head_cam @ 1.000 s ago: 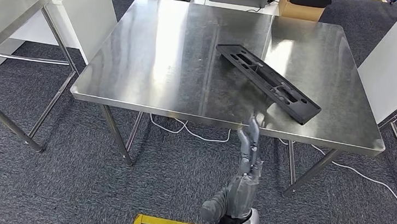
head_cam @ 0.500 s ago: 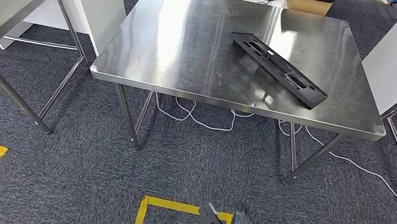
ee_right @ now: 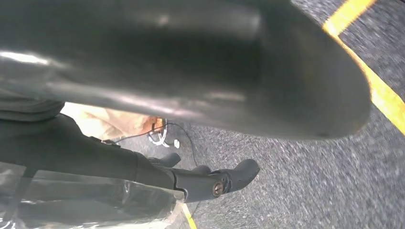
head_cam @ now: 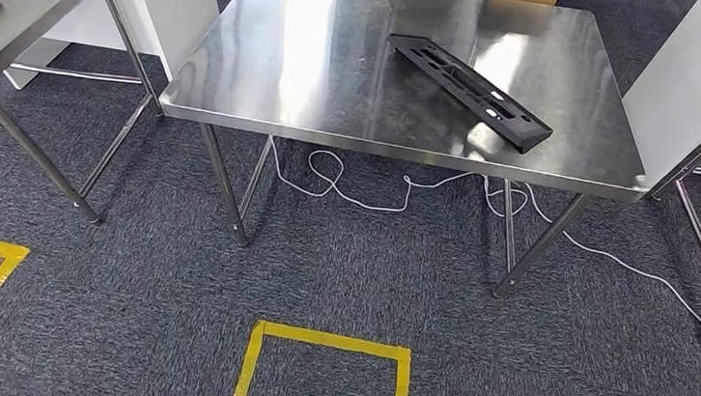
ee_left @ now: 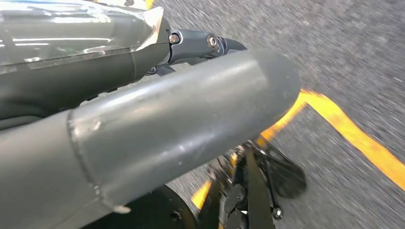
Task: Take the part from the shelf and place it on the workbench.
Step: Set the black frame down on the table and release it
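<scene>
Now I see the long black part [head_cam: 469, 93] lying flat on the shiny steel workbench [head_cam: 320, 69], toward its far right side. White cables [head_cam: 357, 187] curl on the grey carpet under it. My left hand [ee_left: 143, 138] and right hand [ee_right: 191, 67] hang over yellow floor tape [head_cam: 327, 346]; I cannot tell how their fingers sit.

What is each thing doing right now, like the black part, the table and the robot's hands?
Black part: lying flat on the table, slanted, nothing touching it.
Table: standing on the carpet, holding the black part.
White cable: loose on the carpet under the table.
Left hand: hanging over the carpet, holding nothing that I can see.
Right hand: hanging over the carpet, holding nothing that I can see.
</scene>
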Motion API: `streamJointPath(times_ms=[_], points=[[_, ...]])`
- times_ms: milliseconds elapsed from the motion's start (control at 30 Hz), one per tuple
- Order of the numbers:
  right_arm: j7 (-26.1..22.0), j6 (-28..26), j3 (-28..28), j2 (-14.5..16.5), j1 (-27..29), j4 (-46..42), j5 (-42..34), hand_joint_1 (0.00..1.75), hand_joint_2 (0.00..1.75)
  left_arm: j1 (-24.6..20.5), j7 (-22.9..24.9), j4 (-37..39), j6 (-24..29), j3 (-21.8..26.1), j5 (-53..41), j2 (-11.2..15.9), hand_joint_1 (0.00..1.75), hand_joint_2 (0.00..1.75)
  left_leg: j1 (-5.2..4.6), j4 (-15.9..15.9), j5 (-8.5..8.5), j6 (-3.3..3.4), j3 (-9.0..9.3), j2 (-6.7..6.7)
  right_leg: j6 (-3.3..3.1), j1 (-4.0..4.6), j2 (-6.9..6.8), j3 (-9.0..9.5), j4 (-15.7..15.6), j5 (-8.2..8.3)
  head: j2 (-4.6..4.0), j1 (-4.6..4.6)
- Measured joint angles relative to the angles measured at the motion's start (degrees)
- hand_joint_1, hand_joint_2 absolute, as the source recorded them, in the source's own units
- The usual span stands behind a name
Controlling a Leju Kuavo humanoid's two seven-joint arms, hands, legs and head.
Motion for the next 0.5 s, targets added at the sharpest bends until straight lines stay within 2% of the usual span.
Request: streamJointPath(times_ms=[33, 67, 100, 133, 167, 200, 267, 300, 333, 400, 433, 467, 500], points=[[-0.1, -0.09, 0.07, 0.04, -0.21, 0.15, 0.56, 0.0, 0.0, 0.0, 0.32, 0.03, 0.47, 0.02, 0.04, -0.09, 0.0, 0.0, 0.17, -1.76, 1.33, -0.02, 2.53, 0.02, 0.22, -0.02, -0.02, -0.93, 0.13, 0.65, 0.0, -0.02], [-0.22, -0.22, 0.14, 0.11, -0.61, 0.25, 0.95, 0.0, 0.0, -0.03, 0.57, 0.05, 0.91, 0.03, 0.08, -0.18, 0.0, 0.0, 0.32, -5.45, 2.1, 0.06, 6.11, 0.0, 0.47, -0.03, 0.01, -1.69, 0.3, 1.25, 0.0, -0.04], [-0.35, -0.35, 0.21, 0.22, -1.1, 0.32, 1.2, 0.0, 0.0, -0.1, 0.73, 0.08, 1.25, 0.04, 0.1, -0.29, 0.0, 0.0, 0.35, -10.26, 1.9, 0.25, 10.07, -0.04, 0.81, 0.06, 0.09, -2.29, 0.47, 1.77, 0.0, -0.05], [-0.44, -0.43, 0.26, 0.31, -1.62, 0.37, 1.36, 0.0, 0.0, -0.2, 0.82, 0.1, 1.5, 0.04, 0.12, -0.4, 0.0, 0.0, 0.3, -14.58, 1.09, 0.52, 13.29, -0.09, 1.2, 0.17, 0.11, -2.69, 0.59, 2.29, 0.0, -0.05], [-0.48, -0.48, 0.28, 0.39, -2.15, 0.43, 1.45, 0.0, 0.0, -0.3, 0.88, 0.12, 1.63, 0.04, 0.13, -0.51, 0.0, 0.0, 0.13, -17.61, 0.22, 0.86, 15.34, -0.15, 1.66, 0.24, 0.08, -2.95, 0.63, 2.84, 0.01, -0.04], [-0.49, -0.51, 0.29, 0.47, -2.56, 0.49, 1.5, 0.0, 0.0, -0.36, 0.92, 0.14, 1.73, 0.05, 0.13, -0.65, 0.0, 0.0, -0.16, -19.16, -0.2, 1.29, 16.12, -0.19, 2.15, 0.27, 0.02, -3.14, 0.53, 3.4, 0.01, -0.02], [-0.5, -0.54, 0.29, 0.5, -3.08, 0.74, 1.57, 0.0, 0.0, -0.36, 1.03, 0.19, 1.87, 0.07, 0.22, -0.91, 0.0, 0.0, -0.43, -19.75, 0.79, 2.46, 15.11, -0.03, 2.86, 0.24, -0.02, -3.8, 0.55, 3.91, 0.01, -0.04], [-0.5, -0.57, 0.29, 0.51, -3.16, 0.85, 1.6, 0.0, 0.0, -0.35, 1.06, 0.2, 1.91, 0.08, 0.26, -1.02, 0.0, 0.0, -0.47, -19.98, 1.57, 3.13, 14.34, 0.1, 2.78, 0.24, 0.1, -4.39, 1.34, 2.94, 0.0, -0.02], [-0.51, -0.61, 0.29, 0.52, -3.15, 0.96, 1.63, 0.0, 0.0, -0.35, 1.1, 0.21, 1.94, 0.08, 0.31, -1.09, 0.0, 0.0, -0.45, -20.19, 2.47, 3.7, 13.36, 0.25, 2.39, 0.24, 0.27, -5.32, 3.34, 0.75, 0.0, 0.09], [-0.55, -0.69, 0.29, 0.51, -3.08, 1.08, 1.67, 0.0, 0.0, -0.36, 1.1, 0.21, 1.95, 0.08, 0.36, -1.16, 0.0, 0.0, -0.57, -20.2, 4.1, 4.27, 11.32, 0.4, 1.53, 0.08, 0.57, -7.27, 10.45, -5.13, 0.01, 0.37], [-0.65, -0.78, 0.29, 0.49, -3.05, 1.14, 1.68, 0.0, 0.0, -0.35, 1.1, 0.21, 1.95, 0.08, 0.38, -1.18, 0.0, 0.0, -0.63, -20.16, 4.95, 4.29, 10.24, 0.46, 1.56, 0.01, 0.66, -7.93, 14.41, -7.16, 0.01, 0.5], [-0.9, -1.0, 0.29, 0.45, -3.06, 1.19, 1.67, 0.0, 0.0, -0.34, 1.13, 0.21, 2.03, 0.08, 0.4, -1.2, 0.0, 0.0, -0.67, -20.09, 5.78, 4.23, 9.25, 0.52, 2.05, -0.02, 0.71, -7.84, 17.23, -7.67, 0.01, 0.57], [-1.29, -1.3, 0.29, 0.42, -3.1, 1.24, 1.66, 0.0, 0.0, -0.34, 1.2, 0.21, 2.18, 0.08, 0.4, -1.22, 0.0, 0.0, -0.69, -19.99, 6.58, 4.11, 8.26, 0.58, 2.79, -0.03, 0.72, -6.91, 18.37, -6.96, 0.01, 0.62]])
